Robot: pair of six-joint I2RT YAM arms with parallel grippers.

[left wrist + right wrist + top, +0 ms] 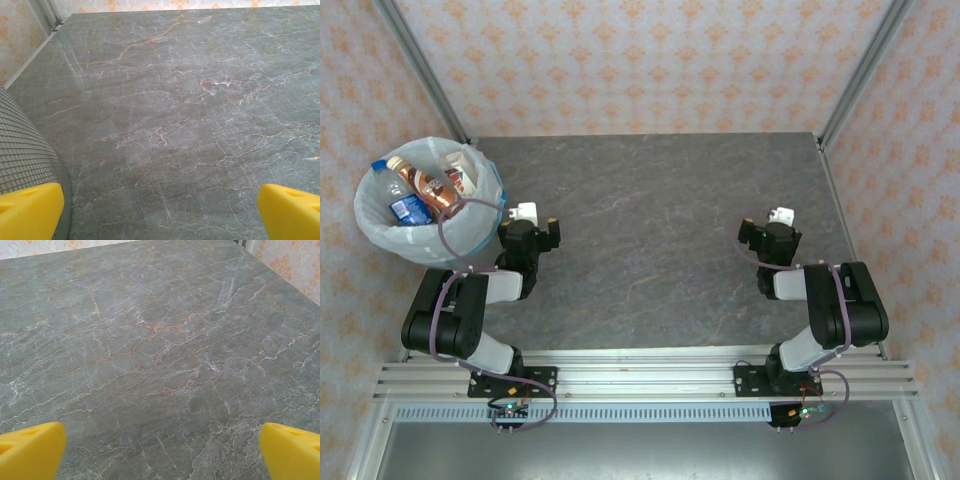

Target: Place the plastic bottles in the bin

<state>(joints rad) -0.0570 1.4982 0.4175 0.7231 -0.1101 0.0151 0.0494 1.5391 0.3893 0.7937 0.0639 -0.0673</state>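
Note:
The bin (pixel 372 228), lined with a translucent white bag, stands at the table's far left corner. Several plastic bottles (pixel 425 185) lie inside it, among them one with a blue label (pixel 408 208) and one with a red and white label (pixel 460 180). My left gripper (pixel 530 235) is folded back just right of the bin. In the left wrist view it (pixel 160 212) is open, yellow fingertips (pixel 30 210) wide apart over bare tabletop, the bin's mesh wall (pixel 22 150) at the left. My right gripper (pixel 772 238) (pixel 160 450) is open too, nothing between its fingertips (pixel 292 450).
The grey marbled tabletop (pixel 660 220) stretches between the two arms. Patterned walls and metal frame posts (pixel 420 70) close off the back and sides. Both arm bases sit on the rail (pixel 640 380) at the near edge.

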